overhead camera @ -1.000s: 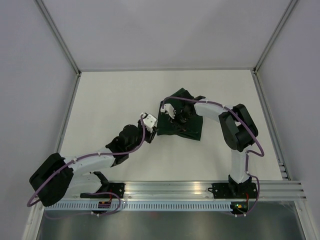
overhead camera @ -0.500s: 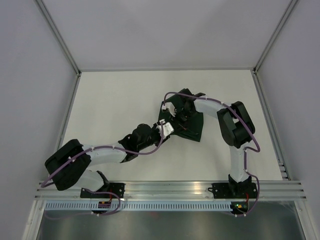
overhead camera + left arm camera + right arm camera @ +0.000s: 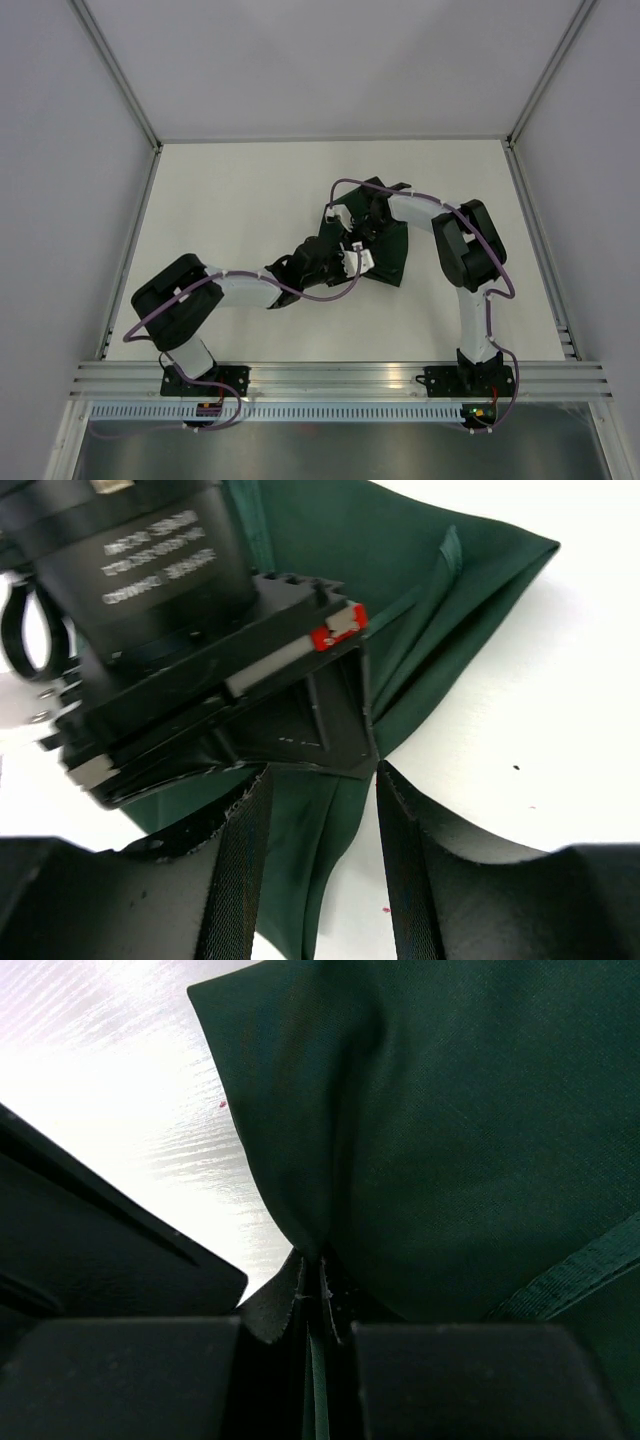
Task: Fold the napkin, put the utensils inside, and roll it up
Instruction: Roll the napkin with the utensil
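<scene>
The dark green napkin (image 3: 385,245) lies bunched and partly folded on the white table, right of centre. My right gripper (image 3: 353,226) is shut on a fold of the napkin; in the right wrist view the cloth (image 3: 450,1110) is pinched between its jaws (image 3: 315,1285). My left gripper (image 3: 354,259) is open at the napkin's near-left edge. In the left wrist view its fingers (image 3: 238,870) straddle a hanging edge of the cloth (image 3: 440,610), just under the right gripper's body (image 3: 200,630), without closing on it. The knife is out of view.
The white table (image 3: 220,200) is bounded by grey walls at the left, right and back, with metal frame posts (image 3: 120,75) at the corners. An aluminium rail (image 3: 340,378) carrying the arm bases runs along the near edge.
My left arm has swung right and reached forward, bringing its open gripper up to the napkin's near-left edge. My right gripper stays shut on the napkin, hardly moved.
</scene>
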{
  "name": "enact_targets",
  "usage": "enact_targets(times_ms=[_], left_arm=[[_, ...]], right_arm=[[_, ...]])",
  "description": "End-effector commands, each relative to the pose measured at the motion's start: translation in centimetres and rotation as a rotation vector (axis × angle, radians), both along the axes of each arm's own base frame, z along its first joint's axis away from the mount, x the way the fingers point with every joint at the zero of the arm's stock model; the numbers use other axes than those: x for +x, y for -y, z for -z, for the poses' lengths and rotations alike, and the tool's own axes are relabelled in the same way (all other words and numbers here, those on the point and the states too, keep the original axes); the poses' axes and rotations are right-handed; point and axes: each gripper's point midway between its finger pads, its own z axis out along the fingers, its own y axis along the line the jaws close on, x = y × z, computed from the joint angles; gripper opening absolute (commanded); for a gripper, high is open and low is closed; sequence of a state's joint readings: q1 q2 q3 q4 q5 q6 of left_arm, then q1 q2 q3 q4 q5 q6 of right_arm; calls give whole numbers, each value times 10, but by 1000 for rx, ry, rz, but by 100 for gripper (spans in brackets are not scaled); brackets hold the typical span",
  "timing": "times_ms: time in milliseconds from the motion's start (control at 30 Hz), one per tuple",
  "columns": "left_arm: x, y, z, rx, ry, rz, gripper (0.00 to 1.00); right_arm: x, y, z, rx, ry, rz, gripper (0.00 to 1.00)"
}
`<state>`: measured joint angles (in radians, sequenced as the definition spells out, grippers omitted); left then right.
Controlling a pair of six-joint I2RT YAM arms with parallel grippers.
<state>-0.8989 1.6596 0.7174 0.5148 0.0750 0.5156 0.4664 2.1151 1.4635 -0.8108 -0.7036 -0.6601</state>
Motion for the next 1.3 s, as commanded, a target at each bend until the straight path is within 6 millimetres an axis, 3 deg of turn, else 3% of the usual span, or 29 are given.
enact_targets(times_ms=[0,333,567,967,1267], left_arm=[[-2,15,0,49,30,105,52],[-1,7,16,157,48,134,53],[1,13,22,219,37,184,54],[-18,16,36,255,-72,260,54],[-4,19,44,269,-28,233,54]], right_arm=[[-21,31,42,-140,-72,-62,9],[-23,43,47,-154,-99,-75,8],[-23,47,48,-157,-105,-76,8],[-21,49,52,-162,-112,-69,8],[-23,52,53,-172,-116,-70,7]])
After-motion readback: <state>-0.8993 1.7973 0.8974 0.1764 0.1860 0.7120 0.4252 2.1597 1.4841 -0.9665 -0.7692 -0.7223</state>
